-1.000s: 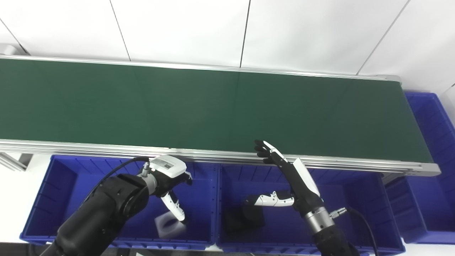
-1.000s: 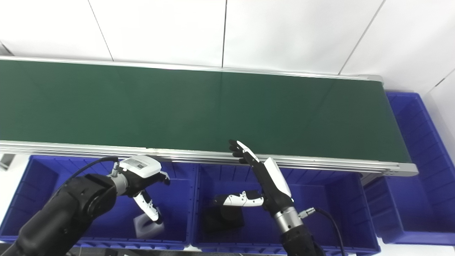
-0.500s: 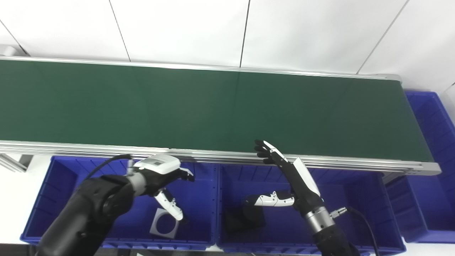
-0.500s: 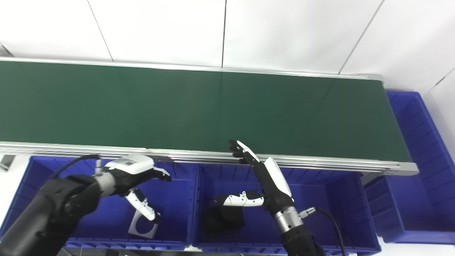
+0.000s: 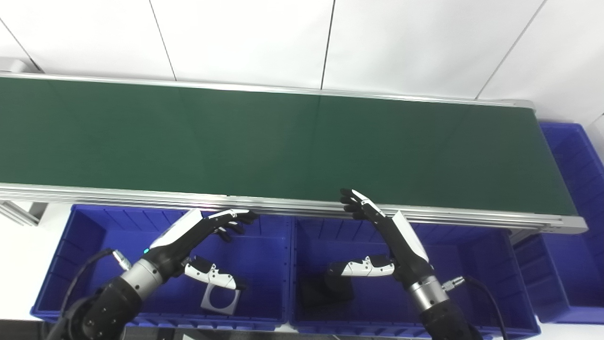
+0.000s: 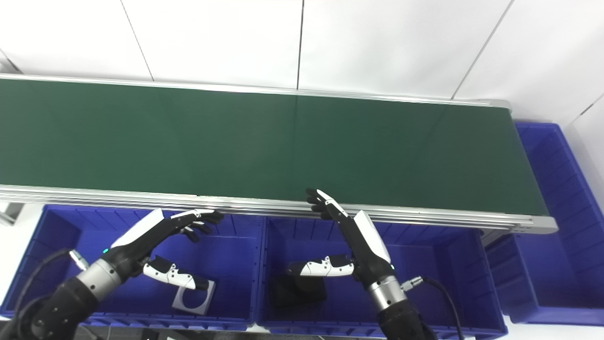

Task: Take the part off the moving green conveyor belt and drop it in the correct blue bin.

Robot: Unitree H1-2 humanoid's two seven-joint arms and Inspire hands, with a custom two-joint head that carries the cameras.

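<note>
Green conveyor belt [image 5: 283,141] spans the frame from left to right across the middle; no part is on its visible surface. The grey square plate with a round hole [image 5: 220,299] lies flat on the floor of the lower-left blue bin [image 5: 85,236], one corner toward the bottom edge; being square, it shows no long axis. Left hand [image 5: 198,236] hovers above that bin, fingers spread wide, holding nothing. Right hand [image 5: 387,236] is over the lower-centre blue bin [image 5: 490,245], fingers extended to the belt's near rail, thumb out, empty. A black block [image 5: 325,290] rests in that bin.
</note>
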